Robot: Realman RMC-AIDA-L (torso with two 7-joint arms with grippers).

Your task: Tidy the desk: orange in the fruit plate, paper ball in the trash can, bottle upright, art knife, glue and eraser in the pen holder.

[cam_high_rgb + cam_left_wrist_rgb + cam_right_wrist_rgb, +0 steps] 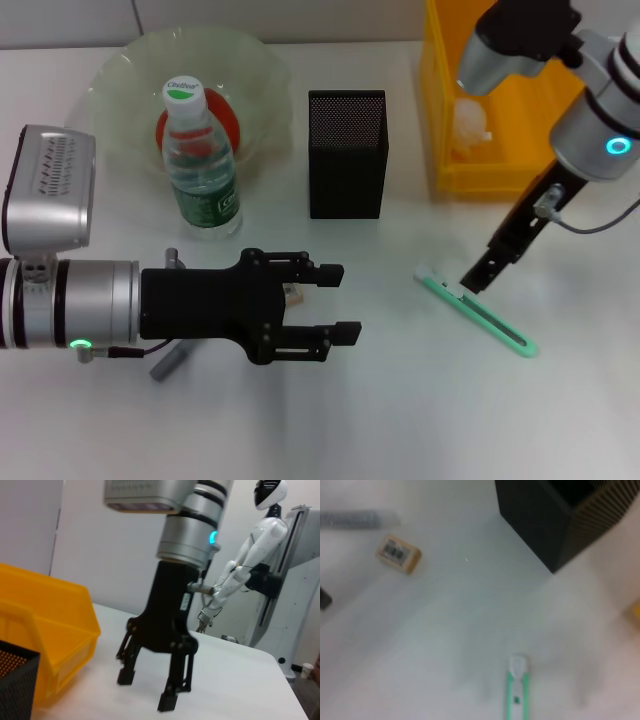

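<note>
The orange [226,118] lies in the pale green fruit plate [120,85]. The bottle [199,163] stands upright at the plate's near edge, partly hiding the orange. A white paper ball [470,125] rests inside the yellow trash can [500,165]. The black mesh pen holder [347,152] stands between plate and can. My right gripper [477,279] hangs open just above the white-tipped end of the mint-green art knife [478,312]. My left gripper [340,303] is open low over the desk. Just behind its fingers lies the eraser [292,293], and the grey glue [168,363] pokes out from under the arm.
In the right wrist view the eraser [398,554] and glue [355,520] lie apart on the white desk [470,610], the pen holder [560,515] also farther off and the art knife [517,692] close by. The left wrist view shows the right gripper [146,690] beside the trash can [45,630].
</note>
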